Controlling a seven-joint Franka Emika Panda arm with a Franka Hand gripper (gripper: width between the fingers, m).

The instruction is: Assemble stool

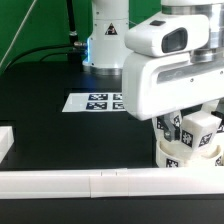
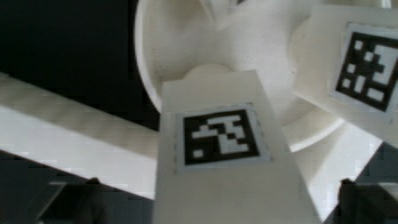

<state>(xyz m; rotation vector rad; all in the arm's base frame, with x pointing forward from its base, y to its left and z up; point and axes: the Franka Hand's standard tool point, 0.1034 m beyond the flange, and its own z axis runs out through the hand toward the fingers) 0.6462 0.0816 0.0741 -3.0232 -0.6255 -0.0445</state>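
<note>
The stool's short round white plastic seat drum (image 1: 188, 152) sits on the black table (image 1: 60, 125) at the exterior view's right, just behind the long white rail block (image 1: 100, 182) that runs along the front edge. White blocky tagged legs stand up from it: 1 leg (image 1: 198, 133) rises under the arm's gripper (image 1: 190, 118), a second leg (image 1: 168, 128) beside it. In the wrist view, the nearest leg (image 2: 222, 150) fills the middle, its square tag facing the camera, between the 2 dark fingertips (image 2: 71, 193); whether they press on it I cannot tell. The flat white marker board (image 1: 93, 101) lies well apart, further back.
</note>
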